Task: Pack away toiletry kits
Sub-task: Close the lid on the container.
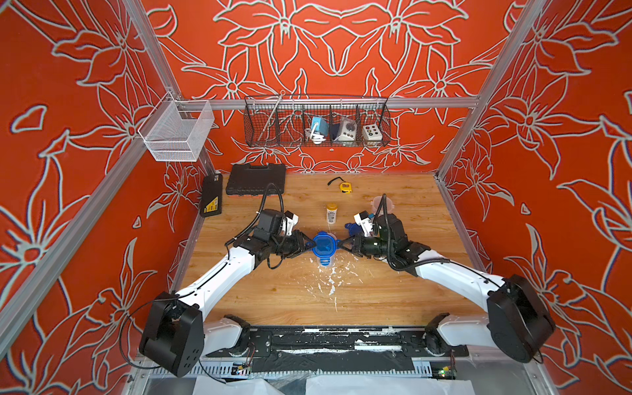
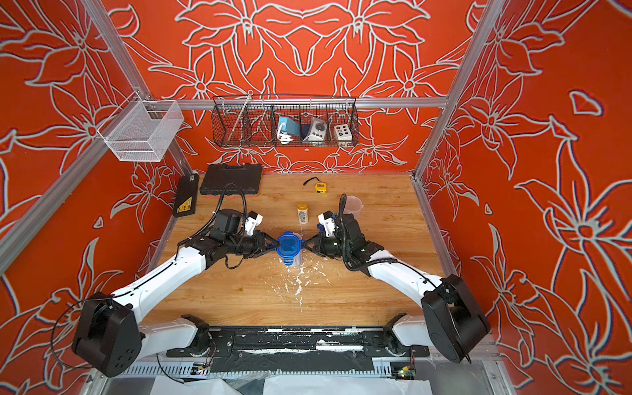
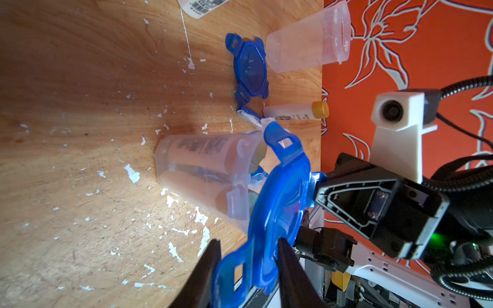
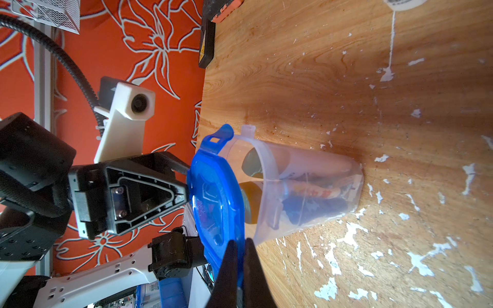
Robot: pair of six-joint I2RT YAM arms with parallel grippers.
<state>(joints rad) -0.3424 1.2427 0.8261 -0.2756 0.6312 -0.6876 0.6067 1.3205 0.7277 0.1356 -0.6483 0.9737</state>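
A clear tub [image 1: 325, 262] stands mid-table, packed with bottles and blue items [image 4: 301, 186]. Its blue clip lid [image 1: 323, 244] hangs tilted over the mouth, tabs unclipped. My left gripper [image 3: 248, 266] is closing on one lid tab, and the right gripper [image 4: 241, 256] is shut on the opposite edge. A yellow-capped white bottle [image 1: 331, 212] stands behind. An empty clear tub [image 3: 306, 37], a second blue lid [image 3: 250, 72], another yellow-capped bottle [image 3: 293, 112] and a small white-blue tube [image 3: 249, 114] lie near the right wall.
Two black tool cases [image 1: 255, 179] [image 1: 211, 195] sit at the back left, with a yellow tape measure [image 1: 345, 187] at the back centre. A black wire basket [image 1: 316, 121] and a white mesh basket [image 1: 178, 131] hang on the frame. White flecks mark the wood.
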